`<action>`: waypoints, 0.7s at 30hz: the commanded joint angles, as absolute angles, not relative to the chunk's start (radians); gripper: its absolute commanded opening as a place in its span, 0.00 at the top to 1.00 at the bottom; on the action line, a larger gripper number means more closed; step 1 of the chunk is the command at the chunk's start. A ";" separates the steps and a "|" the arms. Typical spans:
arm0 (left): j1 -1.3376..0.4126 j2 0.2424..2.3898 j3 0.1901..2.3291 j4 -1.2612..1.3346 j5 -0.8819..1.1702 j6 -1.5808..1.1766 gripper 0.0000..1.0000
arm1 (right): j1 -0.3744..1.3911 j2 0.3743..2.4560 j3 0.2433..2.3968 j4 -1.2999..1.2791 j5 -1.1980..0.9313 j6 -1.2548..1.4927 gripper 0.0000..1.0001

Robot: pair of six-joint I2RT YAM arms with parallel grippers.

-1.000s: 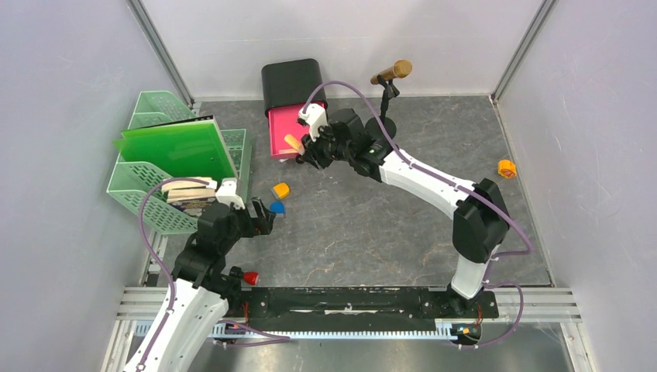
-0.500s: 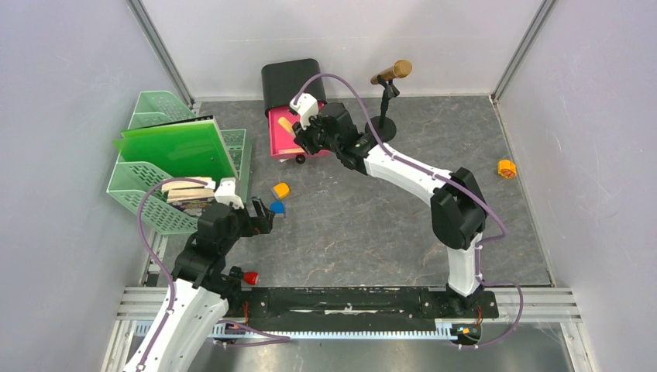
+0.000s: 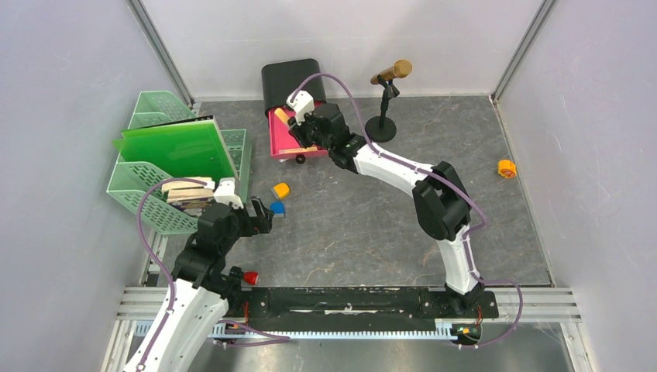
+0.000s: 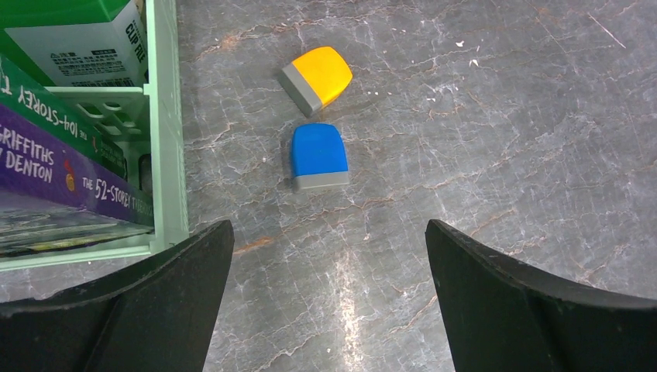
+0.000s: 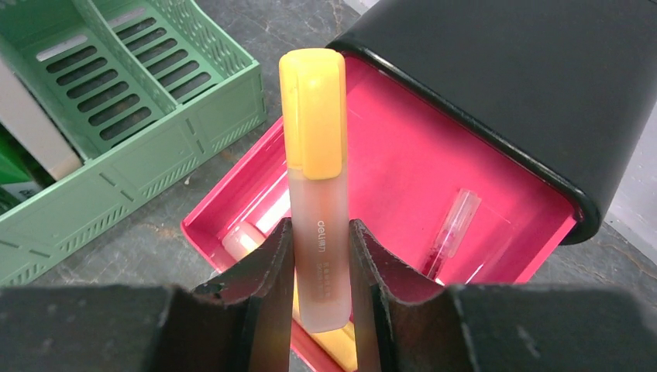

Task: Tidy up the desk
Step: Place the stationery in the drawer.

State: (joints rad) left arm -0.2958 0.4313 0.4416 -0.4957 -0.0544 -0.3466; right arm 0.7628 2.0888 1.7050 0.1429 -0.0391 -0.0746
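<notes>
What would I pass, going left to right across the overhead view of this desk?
Mint-green tray → black drawer box → microphone on its stand → small orange object near the right wall. The little blocks and the arms overlap these, so I left them out.

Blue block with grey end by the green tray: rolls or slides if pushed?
The blue rounded block with a grey end lies flat on the marbled grey desk, so it probably slides, not rolls. Small and smooth-looking, likely light and rigid; its rounded end may slip from a pinch.
</notes>
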 commanded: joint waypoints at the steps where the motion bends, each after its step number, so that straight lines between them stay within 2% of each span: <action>1: -0.291 0.419 0.441 -0.481 -0.093 -0.363 0.00 | 0.761 2.120 1.784 0.214 -0.007 -0.092 1.00; 15: -0.290 0.432 0.443 -0.482 -0.091 -0.365 0.00 | 0.761 2.113 1.686 0.254 -0.006 -0.109 0.95; 17: -0.291 0.430 0.443 -0.482 -0.092 -0.365 0.00 | 0.762 2.115 1.679 0.253 -0.006 -0.113 0.86; 18: -0.291 0.430 0.443 -0.483 -0.092 -0.365 0.00 | 0.761 2.115 1.676 0.250 -0.006 -0.117 0.78; 21: -0.291 0.428 0.443 -0.483 -0.093 -0.365 0.00 | 0.762 2.112 1.676 0.248 0.026 -0.123 0.66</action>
